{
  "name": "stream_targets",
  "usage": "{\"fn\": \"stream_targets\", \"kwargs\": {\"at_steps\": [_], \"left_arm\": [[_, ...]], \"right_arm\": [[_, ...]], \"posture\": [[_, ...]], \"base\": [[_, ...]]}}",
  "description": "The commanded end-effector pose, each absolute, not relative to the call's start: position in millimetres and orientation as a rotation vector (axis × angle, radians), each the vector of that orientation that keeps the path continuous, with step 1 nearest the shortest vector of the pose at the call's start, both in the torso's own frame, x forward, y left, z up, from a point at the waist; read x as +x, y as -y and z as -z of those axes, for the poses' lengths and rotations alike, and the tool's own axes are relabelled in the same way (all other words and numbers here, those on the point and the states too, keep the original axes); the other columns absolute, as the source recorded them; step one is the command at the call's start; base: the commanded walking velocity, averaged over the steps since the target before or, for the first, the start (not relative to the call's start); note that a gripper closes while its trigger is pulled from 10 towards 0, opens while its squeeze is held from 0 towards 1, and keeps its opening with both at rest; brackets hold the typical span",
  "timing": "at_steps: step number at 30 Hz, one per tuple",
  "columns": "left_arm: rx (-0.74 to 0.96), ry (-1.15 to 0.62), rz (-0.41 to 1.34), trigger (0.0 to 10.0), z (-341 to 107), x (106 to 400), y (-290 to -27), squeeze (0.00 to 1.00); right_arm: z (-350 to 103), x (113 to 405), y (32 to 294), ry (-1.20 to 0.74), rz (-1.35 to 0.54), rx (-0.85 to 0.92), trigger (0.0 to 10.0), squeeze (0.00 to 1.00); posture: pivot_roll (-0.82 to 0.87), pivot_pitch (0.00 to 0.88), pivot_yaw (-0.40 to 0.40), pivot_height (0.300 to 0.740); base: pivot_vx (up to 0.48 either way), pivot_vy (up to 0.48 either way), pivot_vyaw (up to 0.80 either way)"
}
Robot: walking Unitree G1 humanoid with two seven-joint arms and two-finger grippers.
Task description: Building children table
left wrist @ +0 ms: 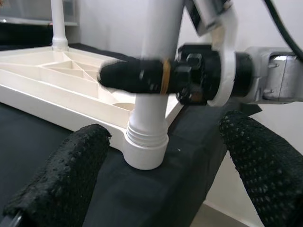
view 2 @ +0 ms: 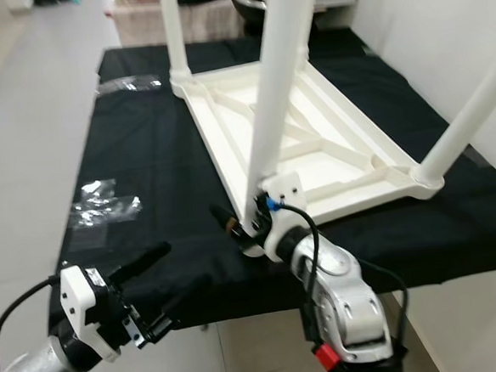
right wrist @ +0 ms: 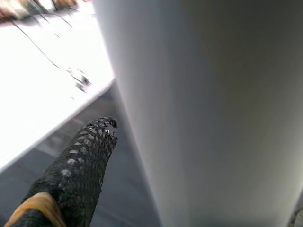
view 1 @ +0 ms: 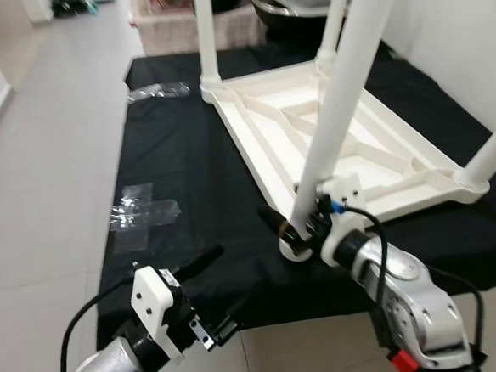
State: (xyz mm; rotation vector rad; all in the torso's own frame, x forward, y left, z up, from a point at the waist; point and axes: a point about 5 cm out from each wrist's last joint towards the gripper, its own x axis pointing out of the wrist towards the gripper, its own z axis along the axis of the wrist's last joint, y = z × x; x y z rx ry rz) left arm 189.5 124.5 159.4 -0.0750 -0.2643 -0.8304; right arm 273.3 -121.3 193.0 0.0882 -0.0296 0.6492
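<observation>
The upturned table point(view 1: 330, 138) lies on a black cloth point(view 1: 188, 182), its near corner at the cloth's front edge. The right gripper point(view 1: 295, 225) is open round the leg point(view 1: 336, 112) being fitted into that corner socket point(left wrist: 144, 151). The left gripper point(view 1: 206, 291) hangs just off the front edge with its fingers point(left wrist: 66, 175) spread wide, holding nothing. The step in hand looks like seating this leg; next it probably needs twisting down until the threads vanish (they show above the socket). Four legs count in all: three already stand in their corners. Two patches of clear tape lie near the cloth's left edge.
</observation>
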Motion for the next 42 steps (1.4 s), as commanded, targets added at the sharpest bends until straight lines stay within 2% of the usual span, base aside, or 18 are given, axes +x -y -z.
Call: {"fn": "stream_targets", "kwargs": {"at_steps": [1,3,10,11,12,13,18,19,25,34,36,37,38,39,40,41,42], "left_arm": [[-0.069,0.243,0.83,10.0,-154.2,188.1,-125.0,0.0],[-0.07,0.242,0.831,10.0,-154.0,188.5,-125.0,0.0],[-0.069,0.241,0.829,10.0,-153.3,188.5,-124.6,0.0],[-0.069,0.241,0.828,10.0,-153.5,188.6,-124.6,0.0],[-0.069,0.241,0.828,10.0,-153.5,188.6,-124.6,0.0],[-0.07,0.244,0.824,10.0,-154.2,189.2,-124.6,0.0],[-0.068,0.251,0.822,10.0,-155.2,189.5,-123.9,0.0],[-0.066,0.254,0.821,10.0,-155.9,189.1,-123.9,0.0],[-0.049,0.271,0.814,10.0,-161.5,183.8,-126.9,0.0],[-0.024,0.255,0.801,10.0,-165.7,173.2,-136.6,0.0],[-0.008,0.249,0.78,10.0,-168.8,169.5,-143.9,0.0],[-0.008,0.249,0.78,10.0,-168.8,169.5,-143.9,0.0],[-0.007,0.245,0.777,10.0,-168.0,168.1,-144.9,0.0],[-0.007,0.245,0.777,10.0,-168.0,168.1,-144.9,0.0],[-0.007,0.243,0.776,10.0,-167.2,167.5,-144.9,0.0],[-0.01,0.241,0.773,10.0,-166.5,167.3,-145.0,0.0],[-0.01,0.241,0.773,10.0,-166.5,167.3,-145.0,0.0]], "right_arm": [[-202.2,268.0,120.0,0.081,-0.723,0.123,10.0,1.0],[-205.2,262.0,124.0,0.088,-0.833,0.114,10.0,1.0],[-200.4,258.9,133.7,0.076,-0.904,0.101,10.0,0.99],[-199.9,259.3,134.8,0.076,-0.906,0.095,10.0,0.5],[-199.9,259.3,134.8,0.076,-0.906,0.095,10.0,0.5],[-200.8,262.4,141.0,0.075,-0.932,0.073,10.0,0.0],[-209.1,272.9,150.8,0.091,-0.996,0.013,10.0,0.0],[-215.6,278.4,153.1,0.105,-1.039,-0.01,0.0,0.0],[-231.4,291.1,156.2,0.13,-1.117,-0.071,0.0,0.0],[-234.4,296.2,162.0,0.123,-1.138,-0.115,0.0,0.0],[-220.0,305.0,175.9,0.04,-1.005,-0.229,0.0,0.0],[-220.0,305.0,175.9,0.04,-1.005,-0.229,0.0,0.0],[-206.1,311.6,184.1,-0.039,-0.804,-0.239,0.0,0.0],[-206.1,311.6,184.1,-0.039,-0.804,-0.239,0.0,0.0],[-198.0,315.5,190.0,-0.067,-0.609,-0.201,0.0,0.0],[-183.7,305.3,204.8,-0.116,-0.218,-0.116,0.0,0.0],[-183.7,305.3,204.8,-0.116,-0.218,-0.116,0.0,0.0]], "posture": [[0.01,0.151,-0.009,0.74],[0.01,0.149,-0.008,0.74],[0.01,0.141,-0.007,0.74],[0.01,0.139,-0.006,0.74],[0.01,0.139,-0.006,0.74],[0.01,0.146,-0.001,0.74],[0.02,0.144,-0.001,0.74],[0.02,0.144,-0.004,0.74],[0.03,0.149,-0.013,0.74],[0.05,0.157,-0.017,0.74],[0.06,0.172,-0.022,0.74],[0.06,0.172,-0.022,0.74],[0.05,0.175,-0.04,0.74],[0.05,0.175,-0.04,0.74],[0.05,0.175,-0.04,0.74],[0.04,0.172,-0.043,0.74],[0.04,0.172,-0.043,0.74]], "base": [[0.0,0.0,0.0],[0.0,0.0,0.0],[0.0,0.0,0.0],[0.0,0.0,0.0],[0.0,0.0,0.0],[0.0,0.0,0.0],[0.0,0.0,0.0],[0.0,0.0,0.0],[0.0,0.0,0.0],[0.0,0.0,0.0],[0.0,0.0,0.0],[0.0,0.0,0.0],[0.0,0.0,0.0],[0.0,0.0,0.0],[0.0,0.0,0.0],[0.0,0.0,0.0],[0.0,0.0,0.0]]}}
